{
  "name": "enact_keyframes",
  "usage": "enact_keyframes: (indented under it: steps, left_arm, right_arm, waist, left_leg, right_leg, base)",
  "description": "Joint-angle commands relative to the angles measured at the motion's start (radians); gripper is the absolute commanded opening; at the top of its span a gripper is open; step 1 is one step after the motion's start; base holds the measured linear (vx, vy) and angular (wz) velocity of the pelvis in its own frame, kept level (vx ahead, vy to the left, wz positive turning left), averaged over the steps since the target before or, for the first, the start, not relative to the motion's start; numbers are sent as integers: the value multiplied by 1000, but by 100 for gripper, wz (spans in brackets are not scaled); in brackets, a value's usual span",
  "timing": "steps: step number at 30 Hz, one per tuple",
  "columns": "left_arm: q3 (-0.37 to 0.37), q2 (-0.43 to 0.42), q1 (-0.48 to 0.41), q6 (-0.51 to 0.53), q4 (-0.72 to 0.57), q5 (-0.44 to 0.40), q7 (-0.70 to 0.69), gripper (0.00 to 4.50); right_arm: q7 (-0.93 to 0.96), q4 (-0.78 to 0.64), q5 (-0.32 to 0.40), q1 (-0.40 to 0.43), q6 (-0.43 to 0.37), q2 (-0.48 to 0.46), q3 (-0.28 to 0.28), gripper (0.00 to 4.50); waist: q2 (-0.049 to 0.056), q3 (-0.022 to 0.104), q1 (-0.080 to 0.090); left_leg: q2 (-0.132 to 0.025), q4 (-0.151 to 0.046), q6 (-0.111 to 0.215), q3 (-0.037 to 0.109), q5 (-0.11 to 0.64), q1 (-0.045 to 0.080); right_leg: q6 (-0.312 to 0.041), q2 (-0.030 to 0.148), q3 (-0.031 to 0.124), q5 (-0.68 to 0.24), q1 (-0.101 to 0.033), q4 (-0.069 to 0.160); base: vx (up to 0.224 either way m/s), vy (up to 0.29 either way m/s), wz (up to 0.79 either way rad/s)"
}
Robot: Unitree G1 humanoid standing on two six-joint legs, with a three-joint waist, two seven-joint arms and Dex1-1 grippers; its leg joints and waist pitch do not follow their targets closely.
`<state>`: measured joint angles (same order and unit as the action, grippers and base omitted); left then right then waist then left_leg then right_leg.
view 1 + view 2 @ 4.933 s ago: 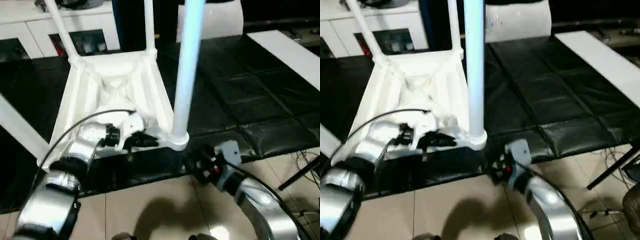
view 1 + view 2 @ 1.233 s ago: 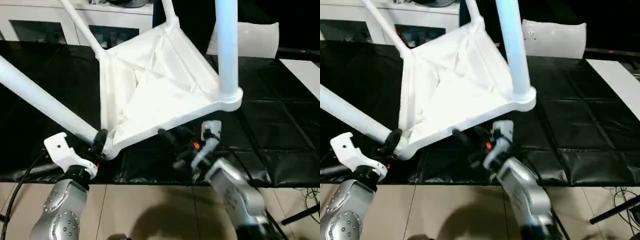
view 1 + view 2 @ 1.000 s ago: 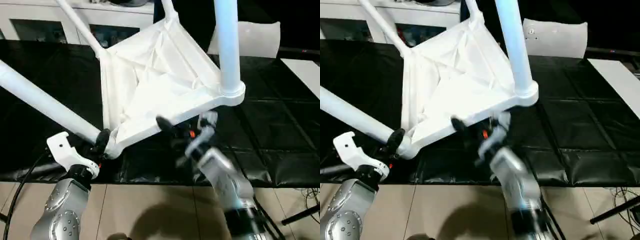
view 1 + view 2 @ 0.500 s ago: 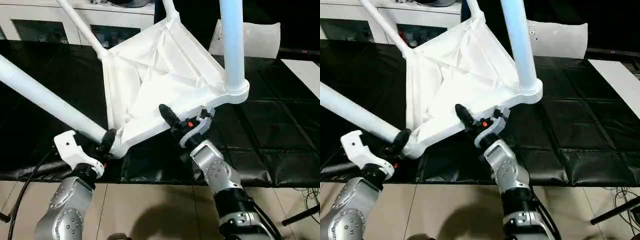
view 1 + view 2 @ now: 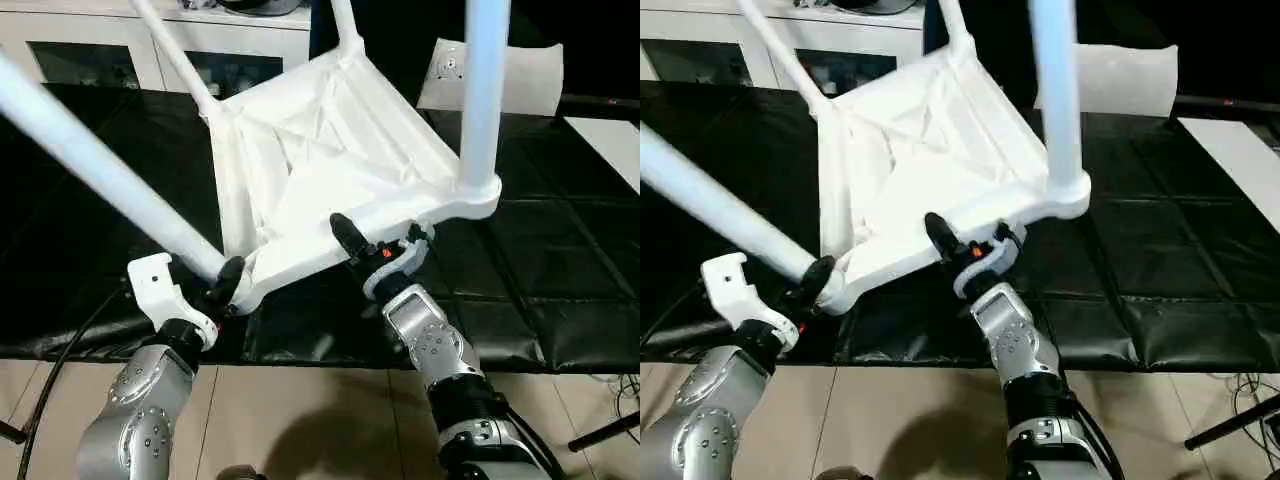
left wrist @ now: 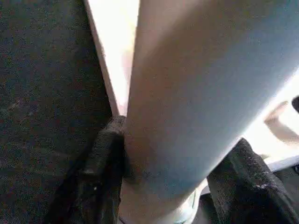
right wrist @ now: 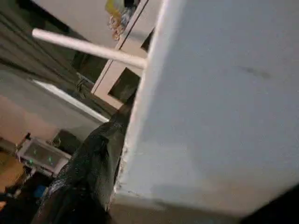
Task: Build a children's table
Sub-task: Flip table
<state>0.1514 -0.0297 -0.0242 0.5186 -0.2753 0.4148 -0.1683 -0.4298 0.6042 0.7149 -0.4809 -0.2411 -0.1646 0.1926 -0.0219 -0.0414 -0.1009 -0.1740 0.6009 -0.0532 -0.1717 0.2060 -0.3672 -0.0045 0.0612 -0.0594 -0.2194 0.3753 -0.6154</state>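
The children's table (image 5: 320, 170) lies upside down and tilted on the black mat, ribbed underside towards me, with its legs in the corner sockets. My left gripper (image 5: 225, 285) is shut on the near left leg (image 5: 100, 170) just above its socket. In the left wrist view that leg (image 6: 196, 84) fills the space between both black fingers (image 6: 100, 158). My right gripper (image 5: 375, 245) straddles the table top's near rim (image 7: 219, 116), one finger (image 7: 93, 154) lying against it. The near right leg (image 5: 485, 90) stands upright beside it.
A black padded mat (image 5: 540, 250) covers the work area, ending at a tiled floor (image 5: 300, 420) in front. A flat white panel with a round mark (image 5: 500, 75) leans at the back right, a white strip (image 5: 610, 140) lies at the far right, and white cabinets (image 5: 100, 40) stand behind.
My right gripper rose from below the mat's edge onto the table's near rim and narrowed on it. The table tipped, its near left leg swinging upward. My left gripper kept its hold.
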Motion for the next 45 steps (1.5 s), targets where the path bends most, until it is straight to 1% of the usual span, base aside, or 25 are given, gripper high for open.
enact_keyframes:
  steps: [1,2,3,4,7,8,9,10,13,17,19,22,28,29,31,32,35,36,37,39,41,42,43,44,45]
  left_arm:
    - [-60,6,-8,30,60,2,-40,215]
    - [-59,3,-5,22,63,0,-47,215]
    - [-63,-7,-2,8,59,-16,-43,215]
    - [-66,-12,-1,2,56,-25,-37,215]
    - [-52,-16,-8,-37,37,-13,-63,215]
    - [-52,-26,-15,-50,25,-11,-78,268]
    - [-51,-31,-21,-48,16,-2,-90,268]
    - [-54,-62,-52,-37,-22,18,-133,282]
    - [-59,-112,-98,-14,-81,46,-191,282]
    - [-52,-204,-208,-10,-156,51,-255,282]
    - [-42,-216,-230,-8,-174,56,-259,282]
    - [-31,-231,-248,-20,-179,54,-268,282]
    - [-22,-215,-190,-42,-156,37,-230,282]
    - [-21,-214,-178,-47,-145,38,-220,282]
    - [-13,-199,-136,-65,-101,12,-168,282]
    - [-9,-193,-125,-67,-89,7,-152,282]
    - [10,-163,-57,-94,-20,-5,-99,282]
    - [14,-158,-41,-96,-8,3,-98,282]
    - [18,-151,-22,-100,6,10,-95,282]
    - [27,-140,9,-105,26,29,-97,282]
    - [34,-130,65,-112,60,104,-162,282]
    - [21,-145,75,-107,69,107,-193,282]
    - [18,-149,77,-106,71,106,-200,282]
    - [2,-173,89,-90,89,98,-227,282]
    - [-7,-191,102,-75,111,90,-239,282]
  right_arm:
    - [1,-45,8,-95,50,-117,19,261]
    - [0,-46,10,-99,53,-117,20,261]
    - [-3,-51,4,-104,62,-115,14,257]
    - [-3,-53,1,-106,67,-113,11,254]
    - [5,-83,-8,-108,77,-108,2,251]
    - [17,-97,-11,-111,83,-101,1,250]
    - [27,-104,-13,-113,86,-96,2,250]
    - [68,-125,-24,-119,110,-82,9,250]
    - [102,-149,-36,-131,128,-59,17,250]
    - [178,-195,-77,-133,174,-18,32,232]
    - [206,-221,-96,-125,181,-6,26,226]
    - [243,-264,-107,-97,188,2,21,222]
    - [300,-379,-159,-20,215,7,12,222]
    - [307,-396,-164,-9,215,10,5,222]
    - [329,-433,-191,18,235,18,-10,222]
    - [332,-441,-194,24,239,19,-13,222]
    - [333,-481,-209,67,272,21,-27,222]
    - [333,-491,-211,80,276,21,-31,221]
    - [325,-497,-211,93,284,20,-34,221]
    - [315,-509,-214,113,294,17,-40,220]
    - [314,-505,-225,137,325,13,-43,220]
    - [313,-502,-235,143,341,14,-46,220]
    - [314,-502,-237,144,344,15,-47,220]
    - [321,-502,-257,152,365,17,-55,220]
    - [332,-506,-274,160,386,19,-65,220]
  waist:
    - [3,51,4]
    - [0,51,2]
    - [-13,51,3]
    - [-7,52,0]
    - [-20,52,-1]
    - [-24,52,-2]
    - [-19,51,-2]
    - [-28,50,-2]
    - [-25,50,5]
    - [-36,47,18]
    - [-31,46,21]
    - [-34,42,24]
    - [-25,39,18]
    - [-14,40,13]
    - [-19,41,13]
    - [-12,42,11]
    - [-8,42,4]
    - [-12,44,1]
    - [-2,44,0]
    - [-11,45,2]
    - [10,51,2]
    - [-1,57,6]
    - [9,61,4]
    - [2,61,9]
    - [38,62,5]
  left_leg:
    - [-61,-82,1,19,92,9]
    - [-61,-81,8,18,86,10]
    - [-61,-81,16,17,79,8]
    - [-62,-80,17,19,74,8]
    - [-62,-79,29,15,56,7]
    - [-61,-77,35,14,48,6]
    - [-62,-77,37,15,39,7]
    - [-63,-78,35,15,32,8]
    - [-62,-77,30,15,8,8]
    - [-59,-74,26,10,2,7]
    - [-58,-74,27,10,-7,9]
    - [-58,-77,14,7,47,12]
    - [-58,-81,-37,8,108,18]
    - [-57,-81,-44,10,111,18]
    - [-55,-81,-54,9,113,17]
    - [-55,-80,-64,9,116,20]
    - [-54,-81,-75,11,130,15]
    - [-54,-80,-77,11,132,16]
    - [-53,-81,-80,14,130,14]
    - [-54,-82,-80,15,137,12]
    - [-49,-74,-78,18,87,8]
    - [-45,-67,-67,15,52,5]
    - [-43,-64,-64,19,17,3]
    - [-41,-59,-43,15,-27,0]
    - [-39,-56,-45,21,-36,0]
  right_leg:
    - [-161,85,53,-30,-36,60]
    - [-165,85,53,-25,-35,59]
    - [-166,84,52,-23,-36,60]
    - [-169,87,52,-23,-37,56]
    - [-175,87,52,-15,-35,55]
    - [-174,87,52,-19,-35,55]
    - [-173,87,52,-17,-33,52]
    - [-170,87,51,-14,-33,50]
    - [-170,82,49,14,-31,44]
    - [-171,79,52,45,-31,42]
    - [-167,76,52,66,-29,40]
    - [-157,75,55,15,-27,47]
    - [-115,70,59,-37,-20,51]
    - [-113,70,59,-27,-20,48]
    - [-105,67,59,-15,-22,50]
    - [-102,66,59,-3,-18,50]
    - [-96,69,59,0,-23,49]
    - [-92,69,59,3,-24,48]
    - [-92,68,59,10,-26,46]
    - [-93,69,58,14,-30,47]
    - [-105,69,56,97,-31,36]
    - [-113,65,56,159,-36,32]
    - [-119,66,55,209,-39,24]
    - [-126,60,53,279,-37,21]
    - [-131,61,50,291,-33,15]
  base:
    - [0,0,0]
    - [0,0,0]
    - [0,0,0]
    - [0,0,0]
    - [0,0,0]
    - [0,0,0]
    - [0,0,0]
    - [0,0,0]
    - [0,0,0]
    - [0,0,0]
    - [0,0,0]
    - [0,0,0]
    - [0,0,0]
    - [0,0,0]
    - [0,0,0]
    - [0,0,0]
    - [0,0,0]
    - [0,0,0]
    - [0,0,0]
    - [0,0,0]
    - [0,0,0]
    - [0,0,0]
    - [0,0,0]
    - [0,0,0]
    - [0,0,0]
